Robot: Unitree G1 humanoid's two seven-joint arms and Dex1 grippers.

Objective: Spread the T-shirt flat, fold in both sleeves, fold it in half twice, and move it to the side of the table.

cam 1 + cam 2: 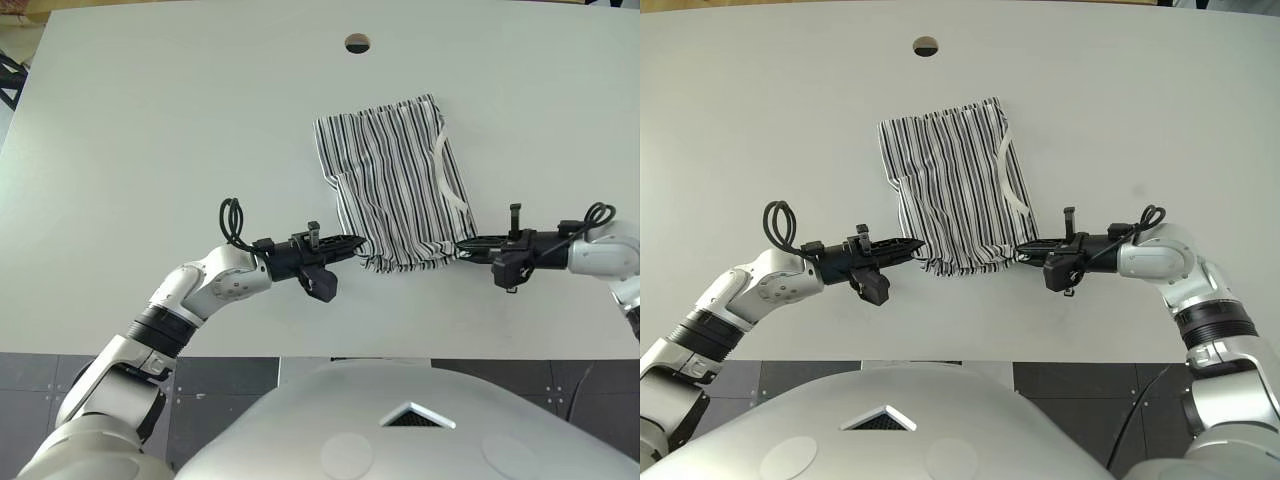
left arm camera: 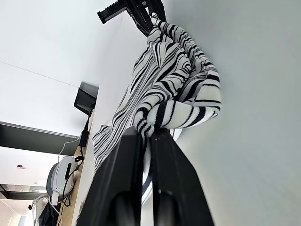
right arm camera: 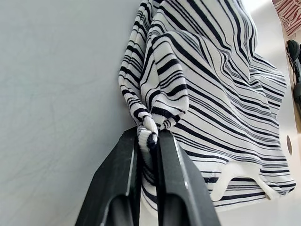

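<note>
A black-and-white striped T-shirt [image 1: 395,180] lies folded into a tall narrow shape in the middle of the white table [image 1: 150,150], its white neckband along the right edge. My left gripper [image 1: 356,243] is shut on the near left corner of the T-shirt [image 2: 174,101]. My right gripper [image 1: 462,245] is shut on the near right corner of the T-shirt [image 3: 207,94]. Both corners are bunched between the fingers and raised slightly off the table.
A round cable hole [image 1: 357,43] sits in the table at the far edge, behind the shirt. Bare tabletop stretches to the left and right of the shirt. The table's near edge [image 1: 300,356] runs just below both arms.
</note>
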